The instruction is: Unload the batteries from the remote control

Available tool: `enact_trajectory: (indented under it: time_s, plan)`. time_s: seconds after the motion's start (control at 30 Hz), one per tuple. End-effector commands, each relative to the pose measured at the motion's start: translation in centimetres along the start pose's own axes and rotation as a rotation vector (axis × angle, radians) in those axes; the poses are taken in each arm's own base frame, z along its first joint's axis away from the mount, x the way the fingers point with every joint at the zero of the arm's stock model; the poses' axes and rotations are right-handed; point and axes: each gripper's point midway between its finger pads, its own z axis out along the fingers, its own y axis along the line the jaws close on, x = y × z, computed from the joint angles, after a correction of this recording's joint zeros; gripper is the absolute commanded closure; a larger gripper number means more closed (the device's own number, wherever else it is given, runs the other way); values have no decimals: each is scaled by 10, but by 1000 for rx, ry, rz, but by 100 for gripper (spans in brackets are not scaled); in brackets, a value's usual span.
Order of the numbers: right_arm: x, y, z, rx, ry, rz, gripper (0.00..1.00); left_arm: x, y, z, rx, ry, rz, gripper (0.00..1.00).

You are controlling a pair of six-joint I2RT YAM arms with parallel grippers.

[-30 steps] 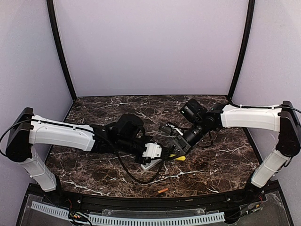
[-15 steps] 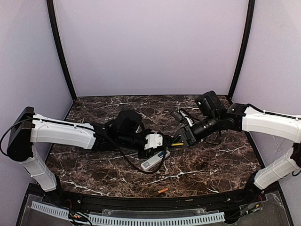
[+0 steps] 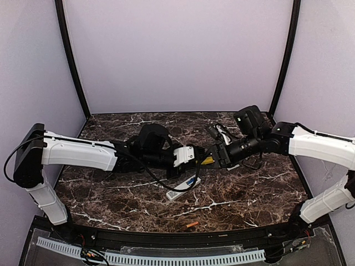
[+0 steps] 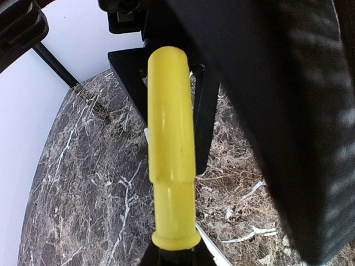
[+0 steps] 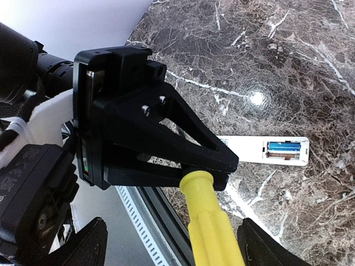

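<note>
The white remote control (image 3: 183,188) lies flat on the marble. Its battery bay is open, with the blue battery (image 5: 285,148) inside; the remote also shows in the right wrist view (image 5: 252,149). The orange battery (image 3: 192,224) lies loose by the table's front edge. Above the remote the two grippers meet tip to tip around the yellow-handled screwdriver (image 3: 207,160). My left gripper (image 3: 194,157) is shut on the screwdriver's tip end (image 5: 202,178). My right gripper (image 5: 172,235) has its jaws spread wide, and the handle (image 5: 213,233) runs between them.
The slotted grey rail (image 3: 166,257) and black frame run along the table's front edge. Black corner posts (image 3: 72,61) and lilac walls enclose the back and sides. The left arm's black cable (image 3: 161,205) loops over the marble near the remote.
My left gripper has risen a little, moved back and right, and closed on the screwdriver's tip. My right gripper has opened wide around the handle. The remote now lies alone.
</note>
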Motion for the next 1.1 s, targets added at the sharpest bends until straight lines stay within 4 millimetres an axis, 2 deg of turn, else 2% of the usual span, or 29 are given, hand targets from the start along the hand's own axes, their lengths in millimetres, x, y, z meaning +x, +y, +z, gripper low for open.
enact_trajectory:
  time_s: [0.0,0.47,0.73,1.07]
  plan:
    - [-8,0,-4,9,-40,2,21,-13,12,-1,-33,-33,-23,100]
    - [-18,2,0,2,-47,38,35,-14,17,1,-46,-34,-33,100]
    - [-30,-12,-5,65,-106,64,44,-19,11,-3,-22,-61,-35,100]
    - [-29,-10,1,-15,-78,90,58,-22,12,-3,-23,-74,-46,100]
